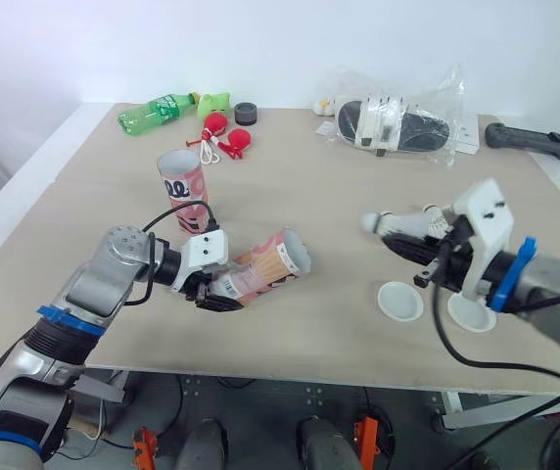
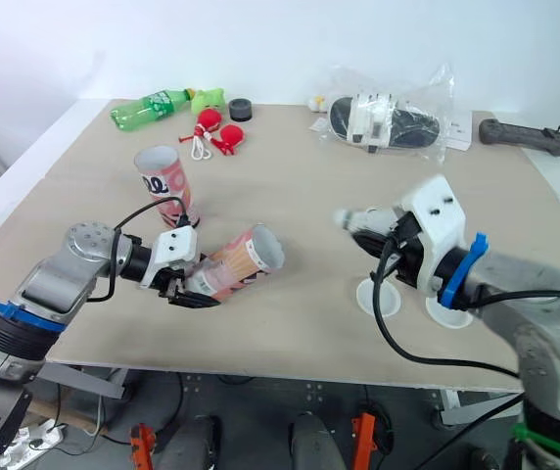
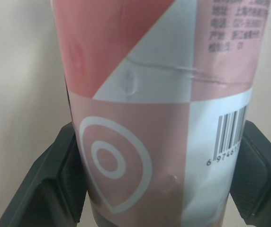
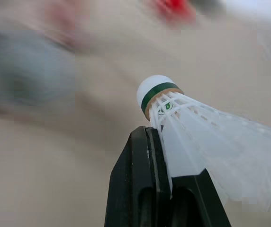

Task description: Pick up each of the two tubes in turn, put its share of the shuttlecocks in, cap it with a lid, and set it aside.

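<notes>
While the left gripper [image 1: 219, 290] sits lower left of centre, its fingers [image 3: 55, 182] clamped on either side of the held tube [image 1: 268, 262], that pink-and-white tube is tilted, open mouth raised toward frame right; second tube [image 1: 182, 181]: upright, open-topped, on the table [image 1: 319, 186] just above the left gripper, left of centre; right gripper [image 1: 404, 242]: right of centre, fingers pinched together on a shuttlecock [image 1: 397, 223], white cork with a green band pointing toward the held tube's mouth, the two well apart; two white lids [image 1: 399, 301]: flat on the table, side by side, lower right, below the right gripper; green bottle [image 1: 158, 111], red items [image 1: 226, 134]: upper left; clear bag [image 1: 397, 122], black controller [image 1: 533, 140]: upper right
</notes>
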